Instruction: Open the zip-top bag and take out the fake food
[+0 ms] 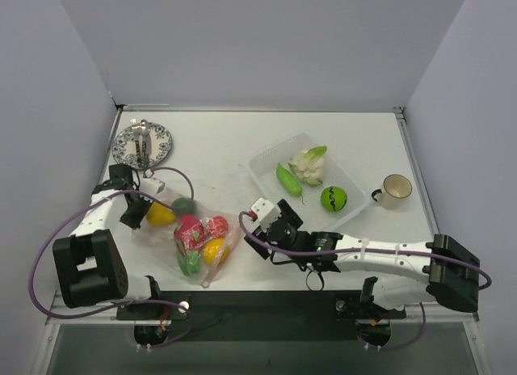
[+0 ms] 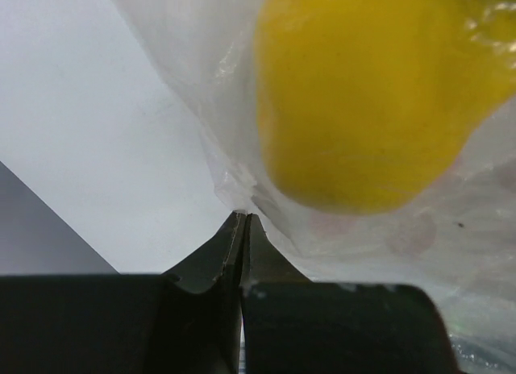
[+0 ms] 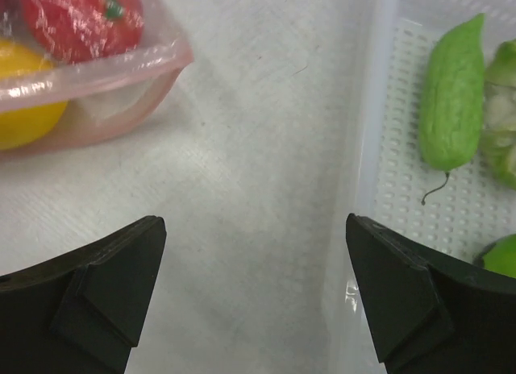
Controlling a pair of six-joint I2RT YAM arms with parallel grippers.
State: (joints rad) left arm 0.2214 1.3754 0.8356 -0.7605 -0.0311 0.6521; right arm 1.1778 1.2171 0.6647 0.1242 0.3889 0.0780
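Note:
The zip-top bag (image 1: 194,233) lies at the table's front left, clear, with its pink strip (image 3: 97,76) toward the right. Inside it is fake food: a yellow piece (image 2: 371,92), a red tomato (image 3: 81,15), other red, yellow and green pieces. My left gripper (image 1: 134,212) is shut on the bag's left edge; the plastic runs into the closed tips (image 2: 242,218). My right gripper (image 1: 260,213) stands wide open over bare table (image 3: 254,221), between the bag's strip end and the tray. Cauliflower (image 1: 309,165), a green pod (image 3: 451,100) and a green ball (image 1: 334,199) lie in the tray.
The rigid clear tray (image 1: 266,161) sits mid-table, its near rim (image 3: 379,148) just right of my right gripper. A cream mug (image 1: 394,191) stands right of the tray. A patterned plate (image 1: 161,141) with cutlery is at the back left.

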